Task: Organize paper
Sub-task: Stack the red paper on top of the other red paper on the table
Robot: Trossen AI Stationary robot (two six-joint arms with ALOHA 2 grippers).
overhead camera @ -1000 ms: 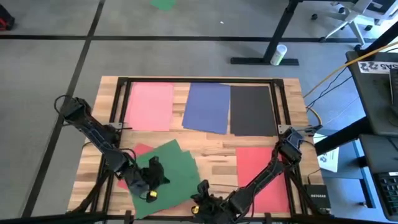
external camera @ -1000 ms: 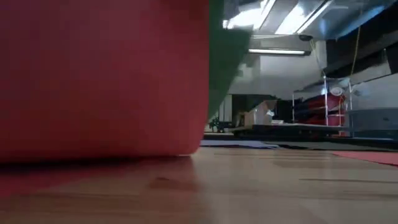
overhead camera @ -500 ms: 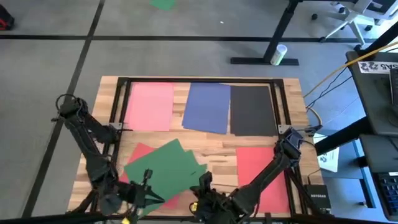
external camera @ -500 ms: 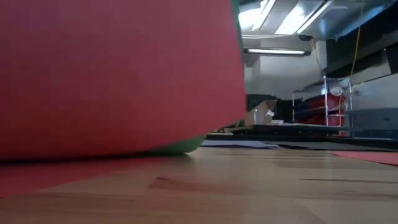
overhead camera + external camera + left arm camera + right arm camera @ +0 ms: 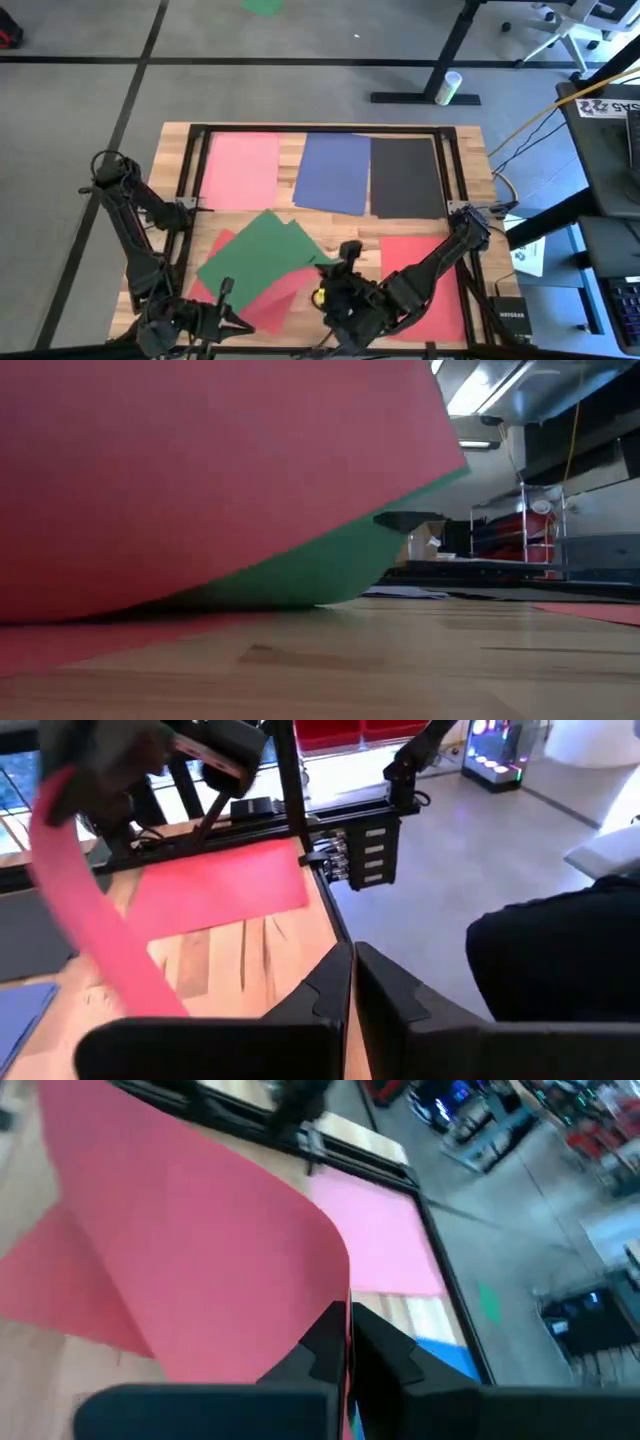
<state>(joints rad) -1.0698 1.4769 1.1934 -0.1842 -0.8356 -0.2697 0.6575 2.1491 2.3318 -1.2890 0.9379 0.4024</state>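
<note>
A pink sheet [image 5: 240, 170], a blue sheet [image 5: 335, 172] and a black sheet [image 5: 407, 177] lie flat in a row along the table's far side. A red sheet [image 5: 420, 275] lies flat at the near right. Near the left, green sheets [image 5: 255, 255] rest on another red sheet [image 5: 268, 300], and a third red sheet fills the low view [image 5: 200, 470]. My right gripper [image 5: 335, 275] is shut on that red sheet. My left gripper [image 5: 222, 320] stands shut on nothing at the near-left edge, clear of the paper. My right gripper pinches the red sheet's right edge [image 5: 340, 1295] between its two fingers, coming from the table's right side. That edge is lifted and the sheet curls in an arc [image 5: 200, 1230]. It passes over the green sheets.
A black frame [image 5: 190, 180] runs around the working area on the wooden table. A power box [image 5: 508, 312] and a white printed sheet [image 5: 528, 255] sit beyond the table's right edge. Bare wood [image 5: 345, 232] shows in the table's middle.
My left gripper has drawn back from the green sheets to the near-left edge. My right gripper has risen toward the far side, raising the red sheet's right edge, which now curls; the green sheets have shifted toward the far left.
</note>
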